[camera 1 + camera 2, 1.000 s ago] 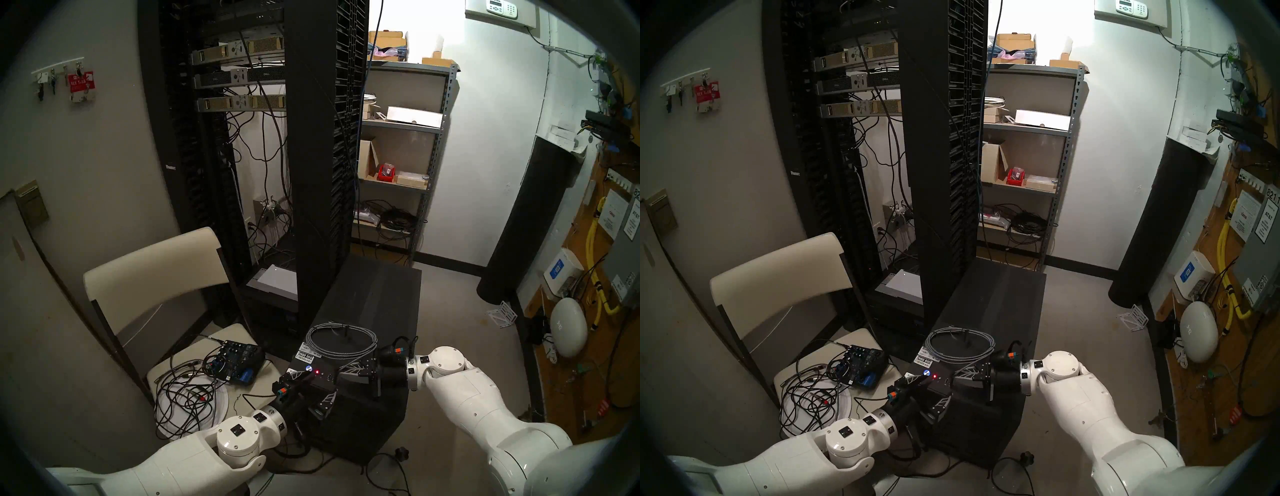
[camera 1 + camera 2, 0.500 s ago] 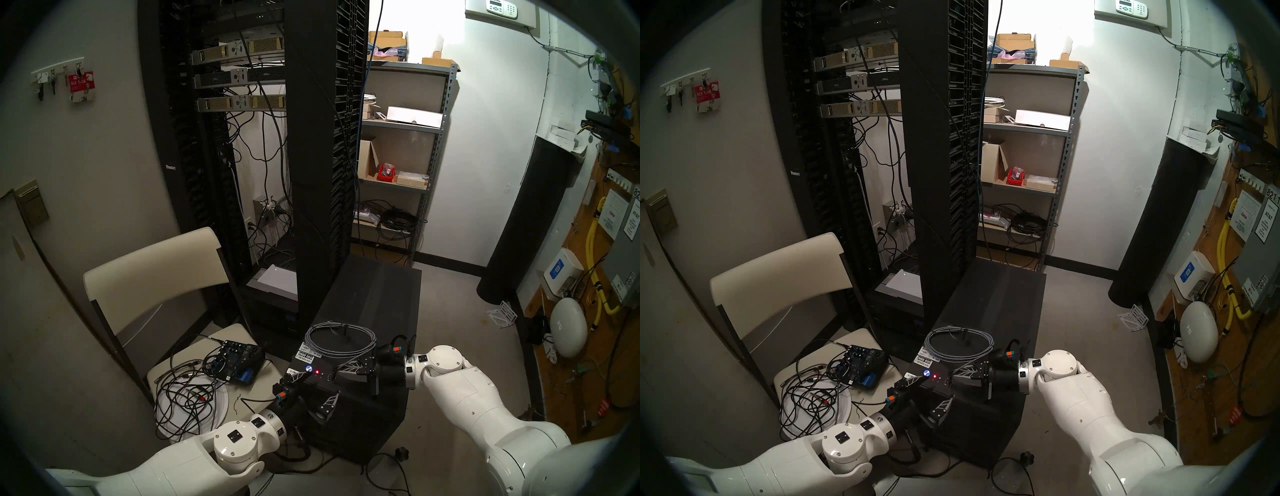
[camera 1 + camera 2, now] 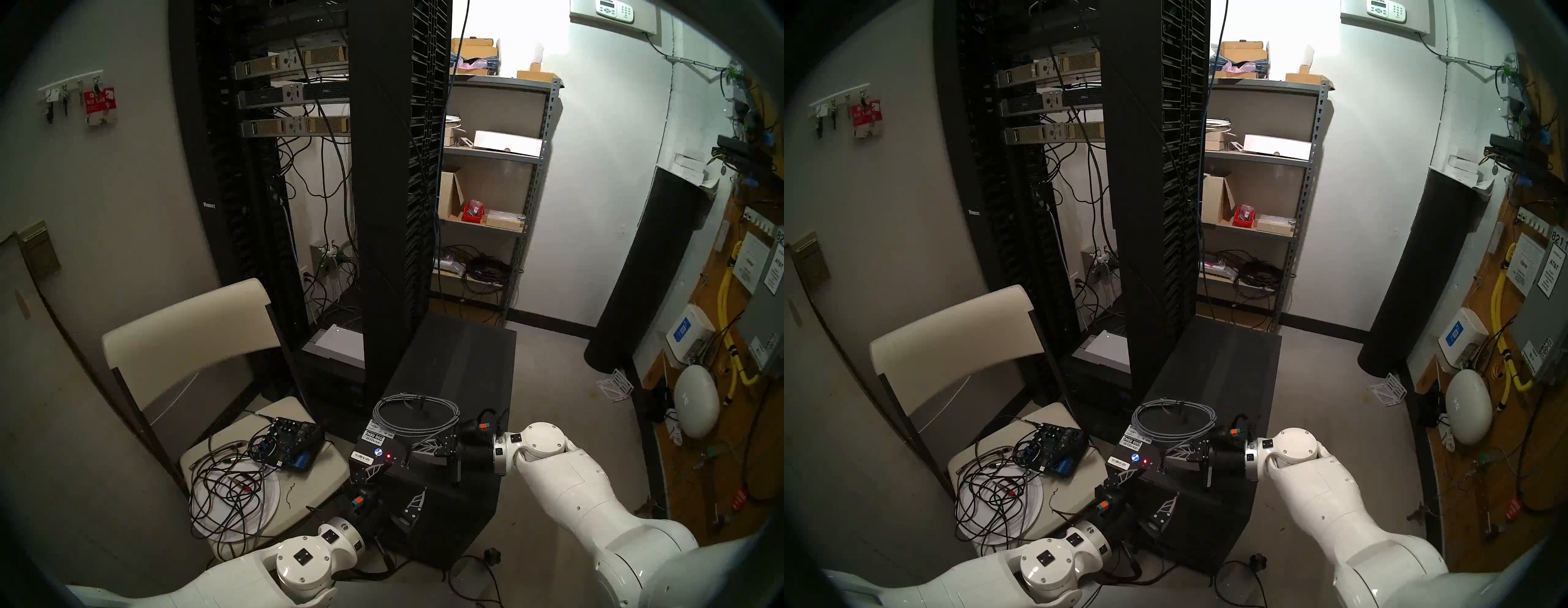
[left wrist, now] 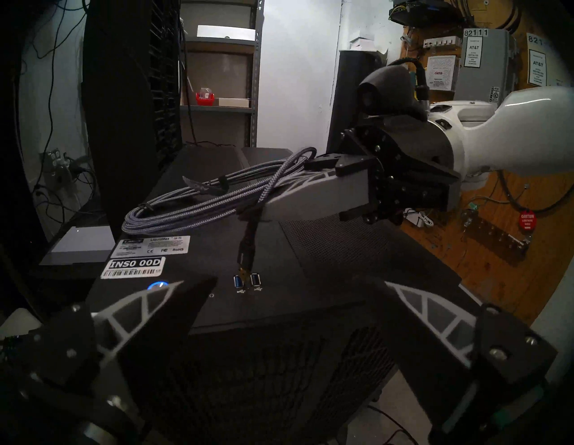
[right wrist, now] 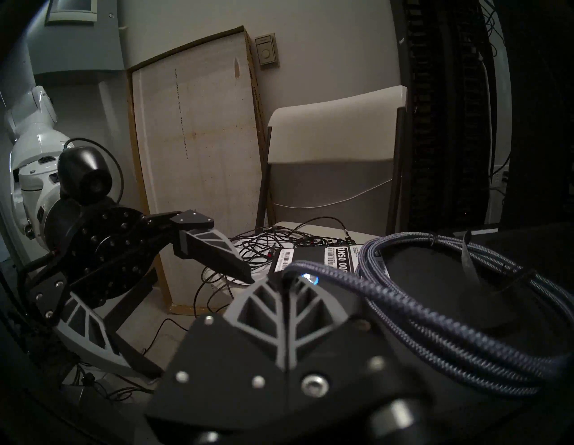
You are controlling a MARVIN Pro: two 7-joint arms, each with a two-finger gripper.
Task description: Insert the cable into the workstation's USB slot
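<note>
Holding the cable [image 4: 198, 205] over the workstation [image 4: 310, 258], our right gripper [image 4: 264, 211] pinches it tight.
Our left gripper [image 3: 396, 477] gapes wide, empty; the plug [image 4: 244, 270] hangs at the USB slots [image 4: 247, 280].

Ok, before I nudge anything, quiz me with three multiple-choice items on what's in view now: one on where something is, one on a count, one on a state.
1. Where does the coiled part of the cable lie?
A. On the chair seat
B. On top of the workstation
C. On the floor

2. How many blue USB slots show side by side on the workstation's top, near its front edge?
A. One
B. Two
C. Four

3. How do the jaws of the right gripper stand?
A. Shut on the cable just behind its plug
B. Wide open over the coil
C. Shut on the barcode sticker

Answers: 1 B, the head views show the grey loop on the tower's top. 2 B, the left wrist view shows two blue ports under the hanging plug. 3 A, both wrist views show the fingers pinched together on the cord, plug dangling below.
</note>
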